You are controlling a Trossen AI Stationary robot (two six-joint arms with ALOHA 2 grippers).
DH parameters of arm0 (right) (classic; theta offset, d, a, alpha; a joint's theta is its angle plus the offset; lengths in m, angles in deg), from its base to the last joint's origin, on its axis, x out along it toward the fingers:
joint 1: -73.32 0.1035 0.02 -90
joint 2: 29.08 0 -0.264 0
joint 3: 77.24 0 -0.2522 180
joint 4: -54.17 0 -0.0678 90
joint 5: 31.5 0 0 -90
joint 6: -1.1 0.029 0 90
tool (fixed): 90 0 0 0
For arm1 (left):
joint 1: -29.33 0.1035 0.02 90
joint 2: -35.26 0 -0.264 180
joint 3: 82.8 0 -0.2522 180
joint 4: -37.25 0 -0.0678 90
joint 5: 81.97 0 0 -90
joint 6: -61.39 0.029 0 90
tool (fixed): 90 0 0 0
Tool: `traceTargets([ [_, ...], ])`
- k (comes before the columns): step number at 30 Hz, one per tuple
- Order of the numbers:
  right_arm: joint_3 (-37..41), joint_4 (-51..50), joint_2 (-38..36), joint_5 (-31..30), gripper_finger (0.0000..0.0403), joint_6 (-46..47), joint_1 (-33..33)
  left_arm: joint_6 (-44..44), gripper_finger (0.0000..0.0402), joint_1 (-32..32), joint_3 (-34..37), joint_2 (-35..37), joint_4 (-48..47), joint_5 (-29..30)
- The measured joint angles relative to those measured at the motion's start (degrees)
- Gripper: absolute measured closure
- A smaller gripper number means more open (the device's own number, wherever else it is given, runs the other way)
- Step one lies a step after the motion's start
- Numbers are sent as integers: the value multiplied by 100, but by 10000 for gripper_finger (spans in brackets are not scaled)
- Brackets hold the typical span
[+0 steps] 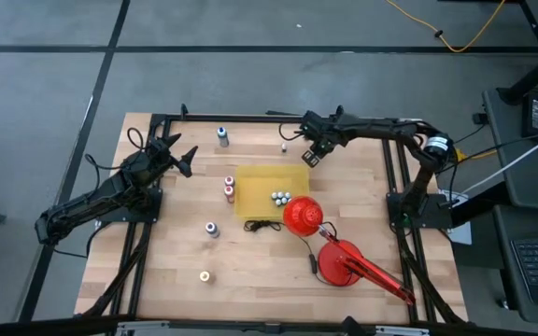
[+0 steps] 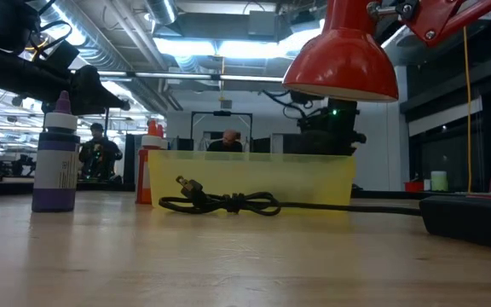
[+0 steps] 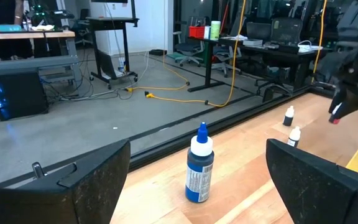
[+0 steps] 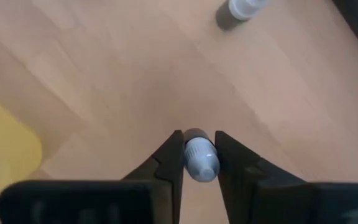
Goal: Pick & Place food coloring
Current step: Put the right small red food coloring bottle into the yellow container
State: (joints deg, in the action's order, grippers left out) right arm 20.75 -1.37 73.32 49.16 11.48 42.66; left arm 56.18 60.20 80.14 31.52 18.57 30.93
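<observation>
Your right claw (image 4: 199,155) is closed on a small pale bottle with a grey-white cap (image 4: 201,158), pinched between both dark fingers above the light wooden counter (image 1: 260,257), near the far edge, just beyond the yellow translucent plastic tray (image 1: 260,187). Another white-capped bottle (image 4: 246,7) stands close by. Your left claw (image 1: 181,155) waits wide open at the counter's left side, facing a blue-topped upright bottle (image 3: 199,163). More tiny bottles (image 1: 279,198) sit inside the tray beside the glossy red lamp shade (image 1: 301,216).

yellow tray (image 1: 255,182), red lamp (image 1: 300,217), blue-capped bottle (image 3: 199,163).
</observation>
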Motion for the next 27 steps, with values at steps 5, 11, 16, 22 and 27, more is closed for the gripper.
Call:
traceTargets([
  [5, -600, -704, -49, -359, 330, 236, 252, 0, 38, -1, 0, 0, -1, 0],
  [11, -1560, -1208, -49, -461, 325, 871, 598, 0, 37, 0, -1, 2, 0, 0],
  [16, -2201, -1497, 95, -479, 330, 1482, 968, 2, 38, -2, 1, 2, -1, 0],
  [22, -2908, -2015, 628, -601, 328, 2224, 1480, 0, 37, -1, 0, 1, 1, 1],
  [27, -3384, -2220, 1117, -586, 327, 2793, 1866, 0, 38, 0, 1, 0, -1, 0],
])
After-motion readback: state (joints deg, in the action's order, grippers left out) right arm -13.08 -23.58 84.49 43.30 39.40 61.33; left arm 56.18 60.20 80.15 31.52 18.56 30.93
